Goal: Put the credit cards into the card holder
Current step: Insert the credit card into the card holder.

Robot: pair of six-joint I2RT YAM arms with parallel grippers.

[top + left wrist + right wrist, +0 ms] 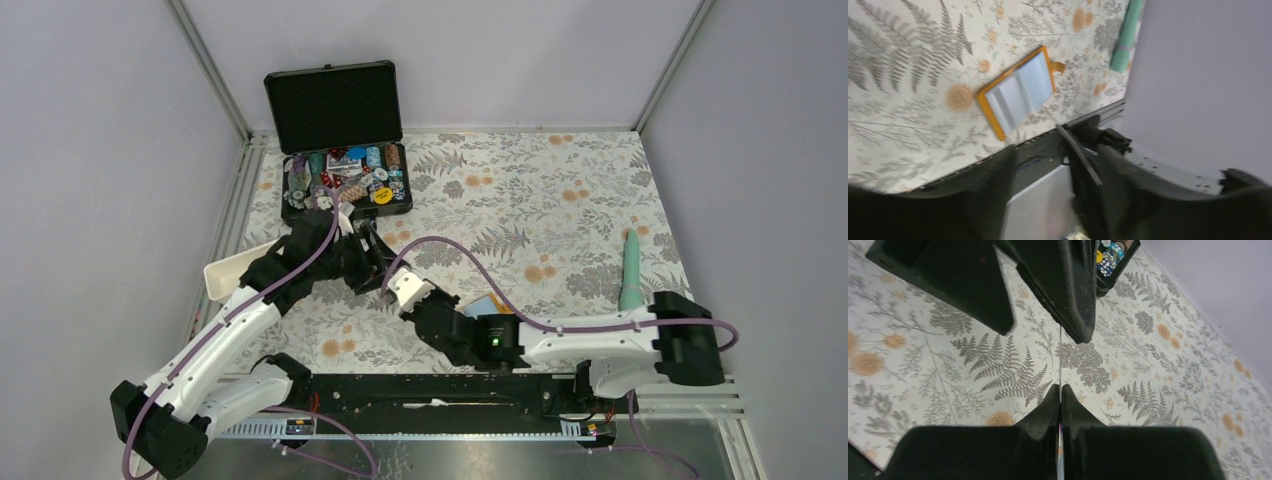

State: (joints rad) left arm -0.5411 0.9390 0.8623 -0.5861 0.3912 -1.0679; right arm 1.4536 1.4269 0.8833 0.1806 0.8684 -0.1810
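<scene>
1. Right wrist view: shows the right pincer closed tight on a credit card, edge-on as a thin upright line rising from between the fingertips.
2. Places the card's upper end at one finger of the left pincer, its jaws parted and the other finger clear of the card. Cannot tell whether that finger truly touches.
3. Top view: sets both pincers tip to tip above the floral desk, left of its middle.
4. Left wrist view, blurred: finds the card holder lying open and flat on the desk, pale blue sleeves up, near a teal object.
5. Top view again: puts the card holder near the front edge, partly hidden by the right forearm, right of both pincers and apart from them.
6. Leaves an open black case of poker chips at back left and a white tray by the left wall.
</scene>
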